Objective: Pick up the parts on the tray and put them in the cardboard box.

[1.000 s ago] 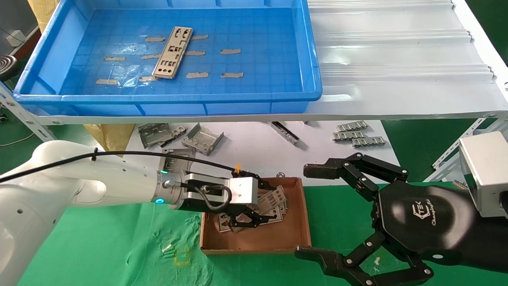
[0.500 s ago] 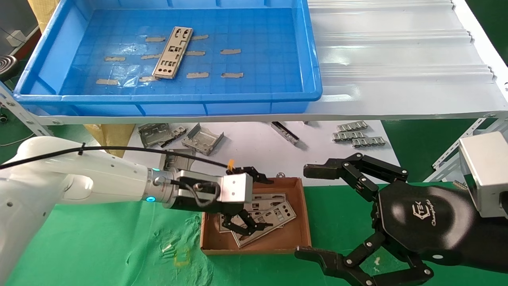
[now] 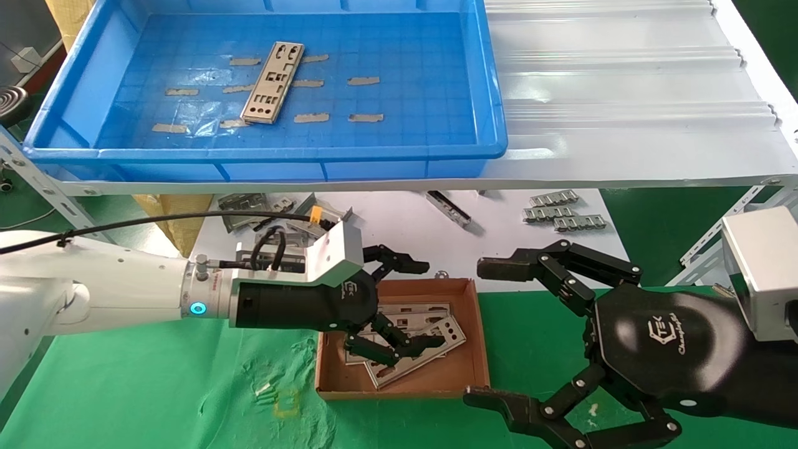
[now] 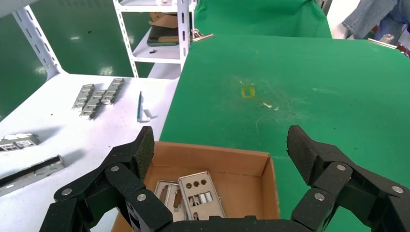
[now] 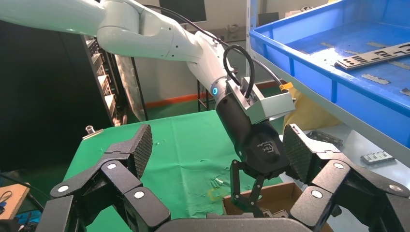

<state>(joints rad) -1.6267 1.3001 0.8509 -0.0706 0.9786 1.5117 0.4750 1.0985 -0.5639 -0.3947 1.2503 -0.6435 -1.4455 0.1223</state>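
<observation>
Left gripper (image 3: 414, 304) fingers spread, empty — parts (image 3: 411, 340) lie beneath in the cardboard box (image 3: 477, 349)

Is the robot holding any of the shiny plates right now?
No, nothing is held. The left gripper hangs open over the cardboard box, with the plates lying loose inside. The right gripper is open and empty beside the box.

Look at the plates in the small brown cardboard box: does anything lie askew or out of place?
Yes. The thin silver punched metal plates in the small brown cardboard box lie in a loose, crossed pile, the top one angled across the rest. The open left end effector hovers above them, holding nothing.
</observation>
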